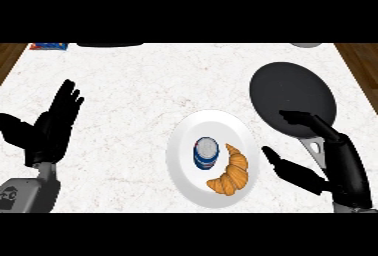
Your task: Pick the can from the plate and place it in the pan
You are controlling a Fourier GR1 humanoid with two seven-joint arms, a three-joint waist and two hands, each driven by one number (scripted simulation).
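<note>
The surface (140, 100) is white stone with faint grey veining, and strips of brown wood floor (11, 55) show past its far left and far right corners. At the far edge lie a small blue packet (49, 46), a dark flat shape (111, 45) beside it, and a grey rounded thing (306, 45) off to the right, all cut off by the view.

A white plate (184, 145) sits near the middle of the surface. The can (207, 152) stands upright on it, blue and white, with a pale lid. Just to the can's right on the same plate lies a golden croissant (232, 172), close against it or touching.

The black pan (291, 95) lies to the right of the plate, its grey handle (317, 150) pointing toward the near edge.

The right hand (332, 160) hangs over the pan's handle, to the right of the plate and apart from the can, fingers spread wide with the thumb reaching toward the plate's rim; it holds nothing. The left hand (52, 125) rests at the left side, open, fingers up.

The markings on the can and the blue packet are too small to read.
</note>
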